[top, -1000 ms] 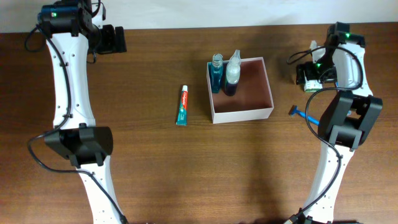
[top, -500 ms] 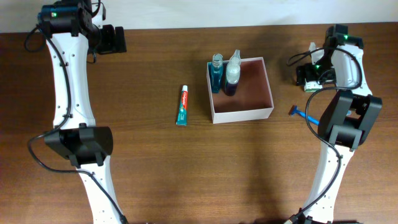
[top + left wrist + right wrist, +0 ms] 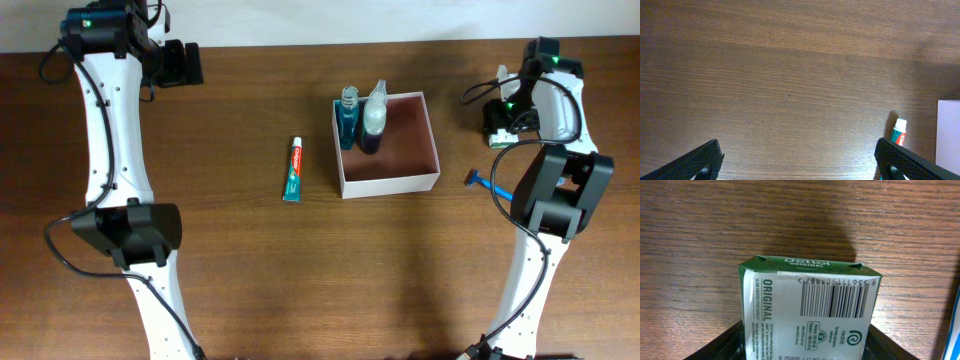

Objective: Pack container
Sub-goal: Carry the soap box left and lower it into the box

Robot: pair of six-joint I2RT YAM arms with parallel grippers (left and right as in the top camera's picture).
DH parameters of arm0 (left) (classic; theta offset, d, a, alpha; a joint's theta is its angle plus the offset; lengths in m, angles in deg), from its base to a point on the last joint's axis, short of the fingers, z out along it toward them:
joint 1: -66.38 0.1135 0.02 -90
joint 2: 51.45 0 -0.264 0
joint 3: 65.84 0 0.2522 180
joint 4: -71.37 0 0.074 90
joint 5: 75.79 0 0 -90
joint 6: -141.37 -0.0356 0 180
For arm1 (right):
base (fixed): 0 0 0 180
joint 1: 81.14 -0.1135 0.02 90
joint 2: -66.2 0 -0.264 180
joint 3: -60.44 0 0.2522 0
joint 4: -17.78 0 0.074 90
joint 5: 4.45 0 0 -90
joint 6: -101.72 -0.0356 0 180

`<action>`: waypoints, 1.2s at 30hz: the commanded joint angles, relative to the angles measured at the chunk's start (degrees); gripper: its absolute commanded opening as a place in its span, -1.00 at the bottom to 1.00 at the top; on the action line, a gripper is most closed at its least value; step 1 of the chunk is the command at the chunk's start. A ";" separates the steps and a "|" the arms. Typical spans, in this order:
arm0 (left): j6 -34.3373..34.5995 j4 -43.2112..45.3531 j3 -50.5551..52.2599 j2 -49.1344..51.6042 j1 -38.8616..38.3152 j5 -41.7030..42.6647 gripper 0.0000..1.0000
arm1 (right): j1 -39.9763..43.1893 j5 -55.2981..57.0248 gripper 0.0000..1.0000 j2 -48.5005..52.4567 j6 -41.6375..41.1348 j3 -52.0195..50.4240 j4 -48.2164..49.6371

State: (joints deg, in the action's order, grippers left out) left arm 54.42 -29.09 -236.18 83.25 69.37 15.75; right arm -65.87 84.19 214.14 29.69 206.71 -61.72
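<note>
The container (image 3: 405, 150) is a square, white-walled box with a reddish-brown inside at the table's middle. A blue bottle (image 3: 348, 118) and a clear spray bottle (image 3: 373, 118) stand in its left part. A toothpaste tube (image 3: 293, 169) lies on the table left of it. My right gripper (image 3: 502, 122) is closing on a green-and-white soap packet (image 3: 497, 141) at the far right. In the right wrist view the packet (image 3: 807, 300) fills the space between my fingers (image 3: 807, 335). My left gripper (image 3: 185, 63) is open and empty at the far left back.
A blue razor (image 3: 488, 184) lies on the table right of the container, near the right arm; another blue thing's edge shows in the right wrist view (image 3: 955, 330). The left wrist view shows bare wood between my fingers (image 3: 800, 162), the toothpaste (image 3: 898, 131) and the container's wall (image 3: 950, 140).
My right gripper's fingers have drawn in around the soap packet and shifted slightly right. The left arm and the other things have not moved.
</note>
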 commanded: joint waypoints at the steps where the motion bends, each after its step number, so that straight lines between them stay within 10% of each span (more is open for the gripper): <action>1: 0.57 0.11 0.00 0.20 0.07 0.42 0.98 | -0.31 0.55 0.18 0.66 -0.22 -0.83 0.07; 8: 0.59 0.11 0.00 0.20 0.07 0.39 0.98 | -0.44 0.09 -0.14 0.61 -0.87 -0.20 -0.96; 26: 0.59 0.11 0.00 0.20 0.07 0.39 0.99 | -8.52 -1.27 -0.13 -0.57 -8.39 33.07 -26.14; 36: 0.59 0.11 0.00 0.20 0.07 0.39 0.98 | -17.97 -3.45 -0.13 -5.53 -15.06 34.67 -31.61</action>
State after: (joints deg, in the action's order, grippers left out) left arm 54.42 -29.09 -236.18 83.25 69.37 15.73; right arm -80.45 83.01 211.86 18.09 240.31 -92.88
